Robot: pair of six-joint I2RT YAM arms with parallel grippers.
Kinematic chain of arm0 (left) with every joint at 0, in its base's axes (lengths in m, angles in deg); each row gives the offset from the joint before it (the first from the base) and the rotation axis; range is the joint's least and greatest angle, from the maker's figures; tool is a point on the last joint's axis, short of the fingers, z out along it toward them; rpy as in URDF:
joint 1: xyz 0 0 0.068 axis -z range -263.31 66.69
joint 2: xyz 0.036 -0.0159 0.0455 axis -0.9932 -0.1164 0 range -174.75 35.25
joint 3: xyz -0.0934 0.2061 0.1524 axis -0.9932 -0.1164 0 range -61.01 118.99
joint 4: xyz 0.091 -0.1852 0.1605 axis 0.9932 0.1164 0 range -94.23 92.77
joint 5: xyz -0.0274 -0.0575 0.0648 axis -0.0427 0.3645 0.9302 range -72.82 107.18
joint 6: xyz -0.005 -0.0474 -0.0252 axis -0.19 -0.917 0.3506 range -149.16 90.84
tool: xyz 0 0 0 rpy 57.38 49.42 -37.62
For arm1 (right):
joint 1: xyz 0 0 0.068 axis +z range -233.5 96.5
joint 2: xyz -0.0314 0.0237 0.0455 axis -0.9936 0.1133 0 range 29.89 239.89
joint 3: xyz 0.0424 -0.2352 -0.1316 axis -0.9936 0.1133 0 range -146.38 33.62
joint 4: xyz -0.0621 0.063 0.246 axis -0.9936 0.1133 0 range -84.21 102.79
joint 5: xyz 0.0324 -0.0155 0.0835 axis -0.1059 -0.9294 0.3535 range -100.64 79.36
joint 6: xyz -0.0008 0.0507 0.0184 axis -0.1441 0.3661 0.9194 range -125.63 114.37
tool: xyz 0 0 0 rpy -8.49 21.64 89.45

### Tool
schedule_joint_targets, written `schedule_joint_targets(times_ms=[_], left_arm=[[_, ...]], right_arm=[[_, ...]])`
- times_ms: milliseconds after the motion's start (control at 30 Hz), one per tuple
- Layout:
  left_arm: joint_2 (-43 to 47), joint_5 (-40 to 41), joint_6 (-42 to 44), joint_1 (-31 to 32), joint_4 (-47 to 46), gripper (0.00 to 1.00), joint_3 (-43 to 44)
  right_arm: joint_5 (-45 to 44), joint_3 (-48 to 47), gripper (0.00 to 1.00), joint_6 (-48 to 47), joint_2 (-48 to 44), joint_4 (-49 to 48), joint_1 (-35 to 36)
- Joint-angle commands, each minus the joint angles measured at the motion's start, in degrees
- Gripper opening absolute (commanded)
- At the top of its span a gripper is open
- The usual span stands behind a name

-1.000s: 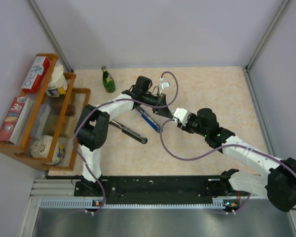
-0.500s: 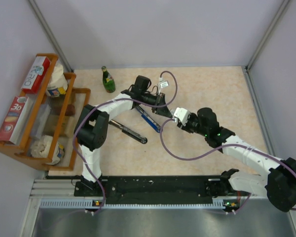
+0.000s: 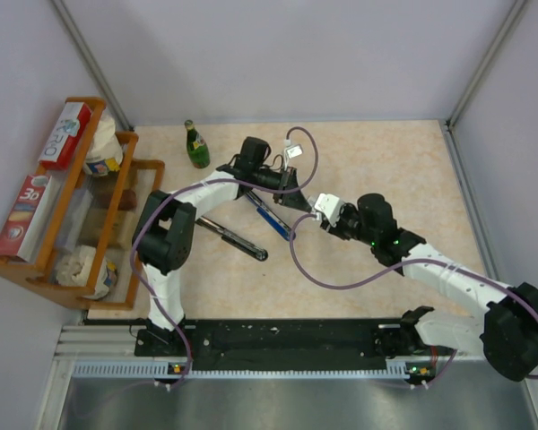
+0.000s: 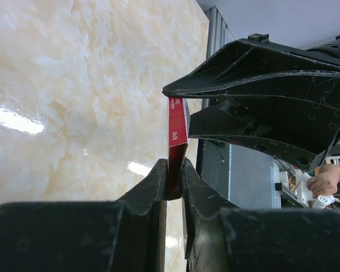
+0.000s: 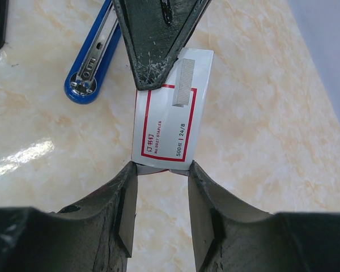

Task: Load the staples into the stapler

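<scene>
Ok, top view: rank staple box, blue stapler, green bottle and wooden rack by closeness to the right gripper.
1. staple box, at the right gripper's tip
2. blue stapler, just left
3. green bottle, far left
4. wooden rack, left edge

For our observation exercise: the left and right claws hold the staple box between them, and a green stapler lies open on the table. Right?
No: the stapler is blue, as the right wrist view shows. The left claw and right claw do hold the staple box.
</scene>
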Motion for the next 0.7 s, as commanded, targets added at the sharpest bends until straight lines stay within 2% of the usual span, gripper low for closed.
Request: schedule_joint_targets(times_ms=[0,467,667], left_arm=[[4.3,0.6,-1.4,-3.7,-4.6,0.0,-0.4],[6.0,-0.1,-3.7,-5.2,-6.6,0.0,-1.6],[6.6,-0.6,-5.1,-5.5,-10.1,0.0,-2.2]], right_arm=[[-4.0,-0.8,0.35,-0.2,0.9,6.8,-1.7],[-5.5,-1.8,0.35,1.4,1.8,6.7,-2.9],[-5.7,-2.2,0.35,2.3,2.5,6.7,-3.6]])
